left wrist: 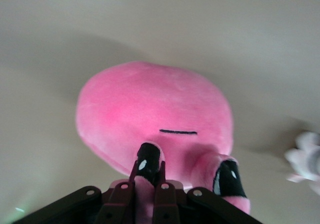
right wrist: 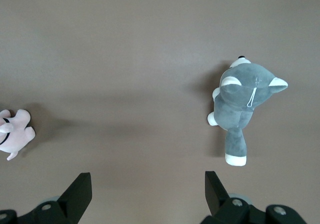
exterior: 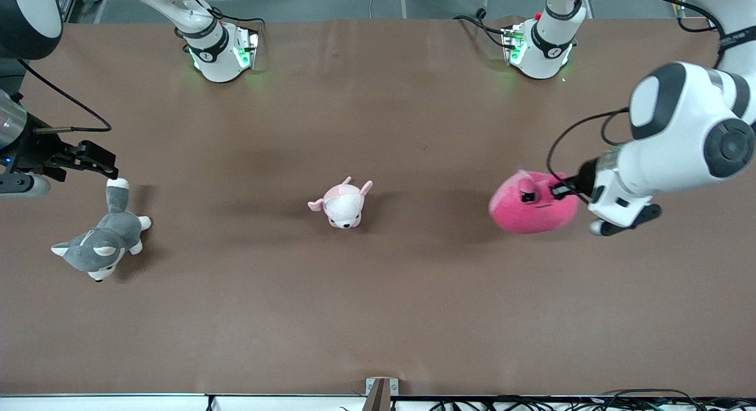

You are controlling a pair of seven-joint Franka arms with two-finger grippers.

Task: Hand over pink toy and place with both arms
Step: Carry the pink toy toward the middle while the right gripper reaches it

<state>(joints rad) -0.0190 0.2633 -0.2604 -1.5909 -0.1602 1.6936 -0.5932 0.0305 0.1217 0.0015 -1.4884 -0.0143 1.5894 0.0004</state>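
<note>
While the right hand [exterior: 109, 166] waits wide open, the left hand [exterior: 560, 189] pinches the pink toy [exterior: 528, 213]

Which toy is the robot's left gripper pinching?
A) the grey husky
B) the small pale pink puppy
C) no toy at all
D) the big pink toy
D: the left gripper is shut on the big pink toy, pinching the plush by its eye.

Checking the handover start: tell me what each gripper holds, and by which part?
Left gripper pinches the pink toy at its face, by one eye. Right gripper holds nothing.
</note>
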